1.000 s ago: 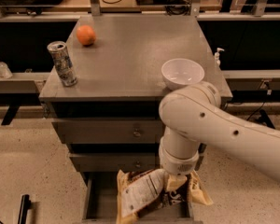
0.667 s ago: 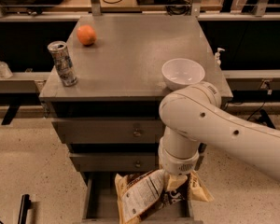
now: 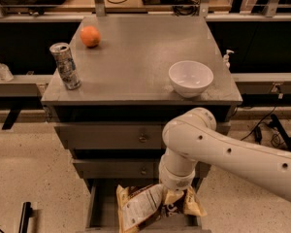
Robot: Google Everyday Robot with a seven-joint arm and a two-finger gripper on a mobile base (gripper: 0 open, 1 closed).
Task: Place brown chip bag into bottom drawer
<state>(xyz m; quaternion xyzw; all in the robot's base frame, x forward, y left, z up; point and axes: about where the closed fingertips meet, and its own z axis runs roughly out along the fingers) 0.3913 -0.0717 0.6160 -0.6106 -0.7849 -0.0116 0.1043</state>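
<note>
The brown chip bag (image 3: 144, 205) is crinkled, with tan edges and a white label panel. It hangs tilted over the open bottom drawer (image 3: 95, 208), low at the front of the grey cabinet. My gripper (image 3: 176, 201) points down from the white arm's wrist and is shut on the bag's right part. The bag and the wrist hide most of the gripper. The drawer's grey inside shows to the left of the bag.
On the cabinet top (image 3: 136, 47) stand a patterned drink can (image 3: 65, 66) at the front left, an orange (image 3: 90, 36) at the back left and a white bowl (image 3: 190, 78) at the front right. Two shut knobbed drawers (image 3: 143, 138) lie above the open one. My white arm (image 3: 233, 152) reaches in from the right.
My arm has come down a little and the bag has sunk lower with it, towards the drawer. The things on the cabinet top have not moved.
</note>
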